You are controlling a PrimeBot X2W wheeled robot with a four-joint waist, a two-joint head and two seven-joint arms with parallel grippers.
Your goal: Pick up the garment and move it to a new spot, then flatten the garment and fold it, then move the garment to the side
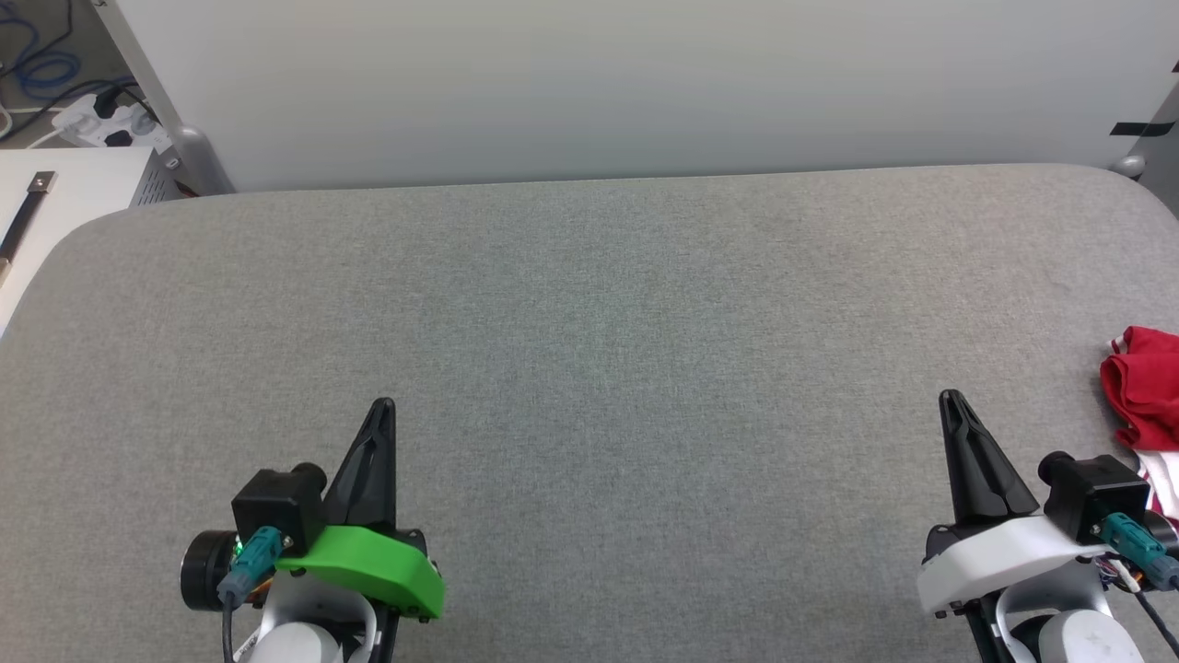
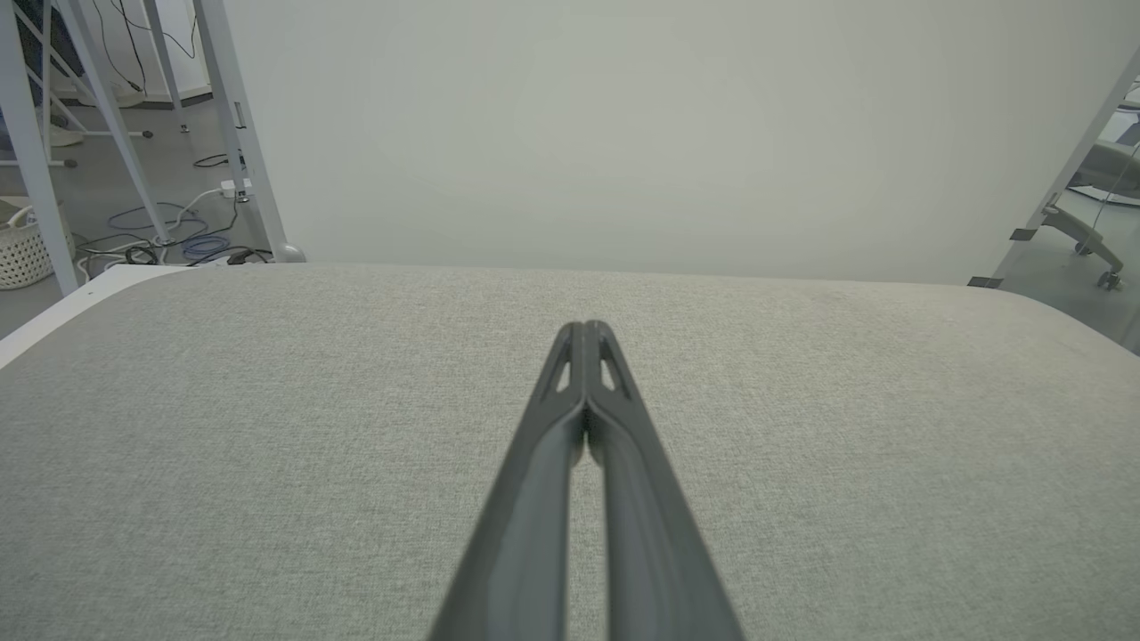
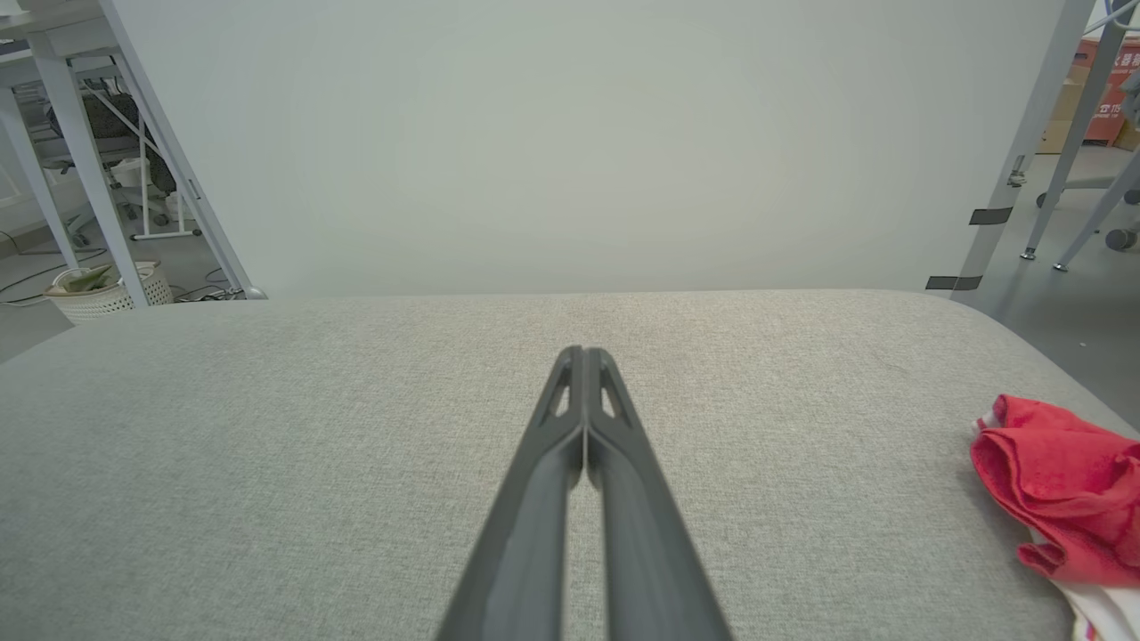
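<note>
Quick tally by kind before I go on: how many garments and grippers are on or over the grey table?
garment, red and white, bunched near the right edge of the table: 1
Grippers, left gripper and right gripper, both shut and empty: 2
Total: 3

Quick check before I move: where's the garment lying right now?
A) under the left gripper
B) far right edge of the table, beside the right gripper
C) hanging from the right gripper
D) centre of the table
B: the garment lies bunched at the table's right edge, just outside the shut right gripper.
</note>
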